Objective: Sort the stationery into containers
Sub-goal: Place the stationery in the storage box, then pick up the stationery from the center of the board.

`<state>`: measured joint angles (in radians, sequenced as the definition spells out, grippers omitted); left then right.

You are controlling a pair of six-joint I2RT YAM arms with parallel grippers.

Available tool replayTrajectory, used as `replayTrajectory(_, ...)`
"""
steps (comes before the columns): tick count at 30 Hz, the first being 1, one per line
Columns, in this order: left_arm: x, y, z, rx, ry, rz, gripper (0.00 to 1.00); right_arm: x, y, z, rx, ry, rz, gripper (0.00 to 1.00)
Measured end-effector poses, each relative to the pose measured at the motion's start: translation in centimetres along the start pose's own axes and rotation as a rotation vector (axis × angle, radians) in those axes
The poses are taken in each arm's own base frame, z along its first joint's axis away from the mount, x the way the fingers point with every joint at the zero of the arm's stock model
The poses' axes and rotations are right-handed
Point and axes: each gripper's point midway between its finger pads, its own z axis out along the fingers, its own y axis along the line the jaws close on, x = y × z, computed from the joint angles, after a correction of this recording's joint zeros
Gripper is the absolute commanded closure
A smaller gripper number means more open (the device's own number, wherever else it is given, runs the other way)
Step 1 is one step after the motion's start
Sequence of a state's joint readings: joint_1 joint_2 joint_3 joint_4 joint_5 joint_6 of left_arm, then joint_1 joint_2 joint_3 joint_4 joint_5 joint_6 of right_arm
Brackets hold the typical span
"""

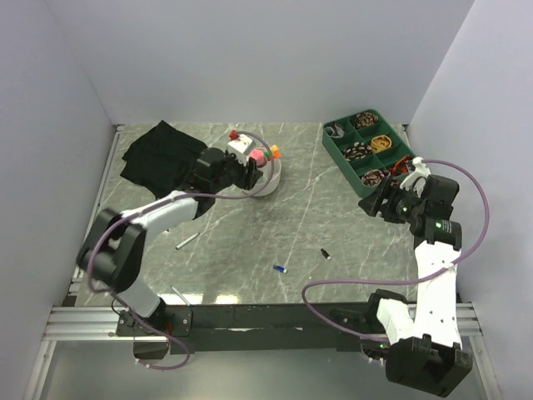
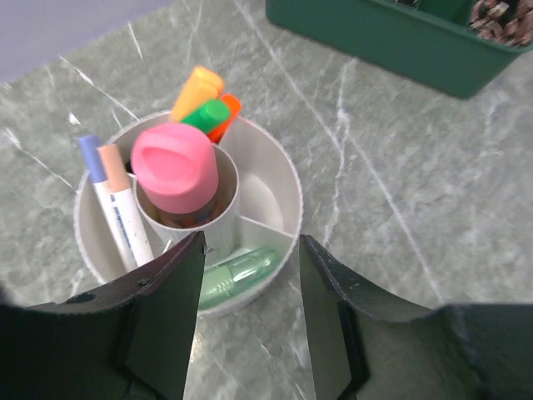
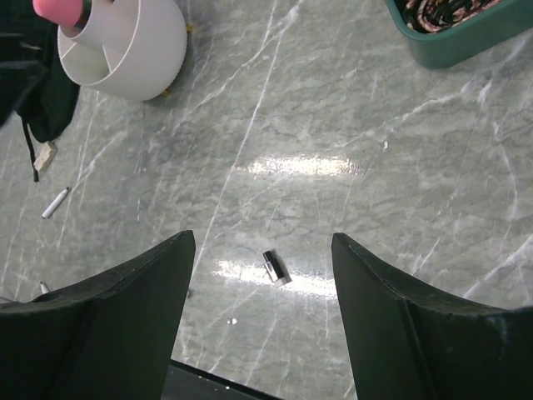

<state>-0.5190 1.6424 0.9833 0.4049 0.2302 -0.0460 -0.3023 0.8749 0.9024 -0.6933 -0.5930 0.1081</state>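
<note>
The black bag lies far left. Beside it the left gripper hangs, jaws apart and empty, over the white bowl, which holds a pink-capped bottle, 2 pens and highlighters. A grey pen, a blue piece and a black piece lie loose on the table. The right gripper hovers empty, jaws apart.

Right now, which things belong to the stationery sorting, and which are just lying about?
Job: white divided bowl, pink-capped bottle, highlighters, black bag, grey pen, blue piece, black piece.
Lying about: green compartment tray and its coiled contents.
</note>
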Motion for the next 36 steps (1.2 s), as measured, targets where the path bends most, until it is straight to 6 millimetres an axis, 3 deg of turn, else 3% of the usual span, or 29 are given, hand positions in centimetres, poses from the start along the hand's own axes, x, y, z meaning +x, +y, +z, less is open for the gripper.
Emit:
replayTrajectory(7,-8.1,-2.3,-6.9,0.026,-0.125,0.036,0.43,1.6,0.4,-0.2,-0.023,-0.007,0.032,0.25)
replayTrajectory(10,-9.3,-3.3,-9.5,0.046,-0.129,0.063,0.41,2.2,0.6,-0.2,-0.038,-0.011,0.047,0.24)
replayTrajectory(19,-3.8,-4.2,-12.5,0.072,0.113,0.076,0.38,4.5,0.8,-0.3,-0.064,-0.012,0.073,0.24)
replayTrajectory(25,-2.9,-5.1,-13.6,0.086,0.16,0.085,0.38,5.3,0.7,-0.1,-0.063,-0.002,0.086,0.24)
replayTrajectory(36,-0.8,-4.8,-13.3,0.081,0.212,0.076,0.38,4.9,1.0,-0.4,-0.07,-0.013,0.075,0.23)
